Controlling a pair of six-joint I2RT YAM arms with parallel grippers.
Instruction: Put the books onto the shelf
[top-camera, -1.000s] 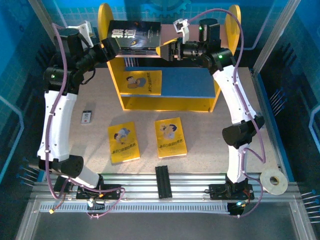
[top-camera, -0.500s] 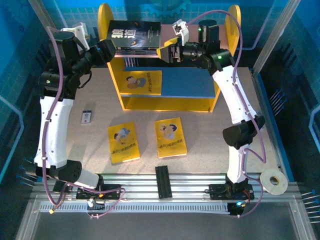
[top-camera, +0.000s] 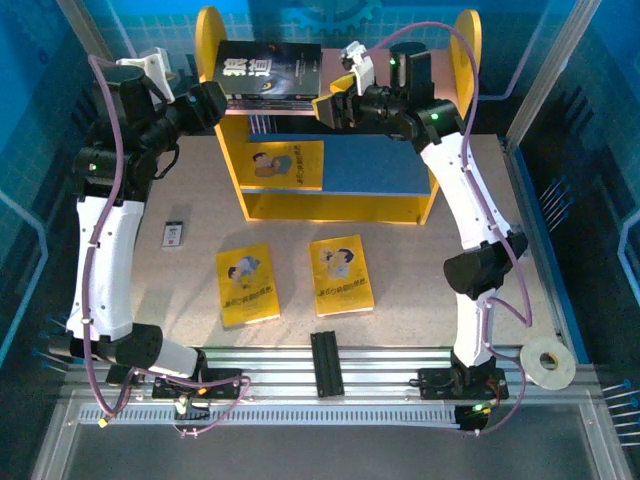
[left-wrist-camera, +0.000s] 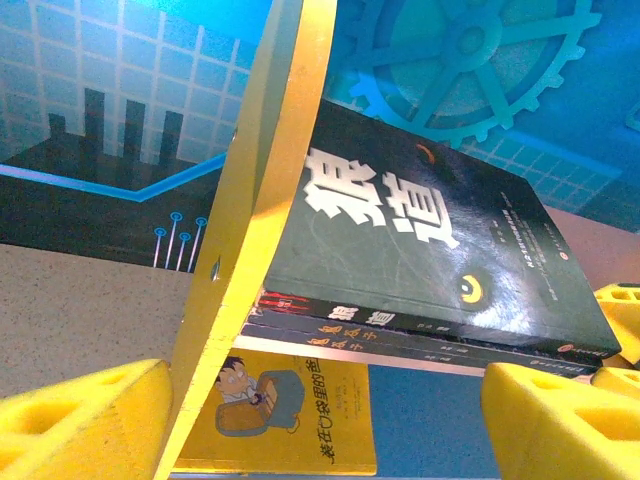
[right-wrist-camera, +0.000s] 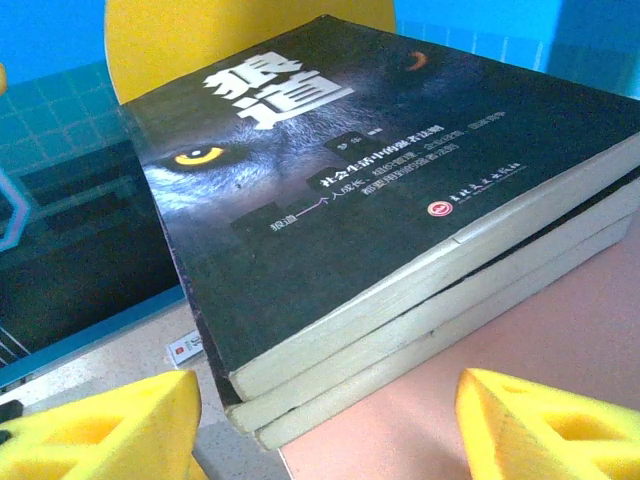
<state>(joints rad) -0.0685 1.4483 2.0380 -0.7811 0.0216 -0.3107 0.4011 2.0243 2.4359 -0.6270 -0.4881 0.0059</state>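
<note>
small white-and-black card (top-camera: 175, 234) on speckled table (top-camera: 410, 250), black block (top-camera: 327, 363) at near edge, tape roll (top-camera: 548, 362) at right

Both arms reach far forward and upward, elbows bent, the 2 wrists turned toward each other. The left gripper (top-camera: 215, 100) holds its yellow fingers (left-wrist-camera: 80, 425) spread wide. The right gripper (top-camera: 326, 108) too has its fingers (right-wrist-camera: 545, 425) apart, gripping nothing.

table (top-camera: 420, 290): shelf (top-camera: 340, 208) stands at far middle | left yellow book (top-camera: 248, 284) and right yellow book (top-camera: 341, 275) flat, side by side, nearer the arms | small white-and-black card (top-camera: 175, 234) at left, apart | pink upper board (right-wrist-camera: 560, 340): stack of three dark books (top-camera: 270, 70), wolf-face cover on top | blue lower board (top-camera: 375, 165): third yellow book (top-camera: 286, 164) flat at left end
</note>
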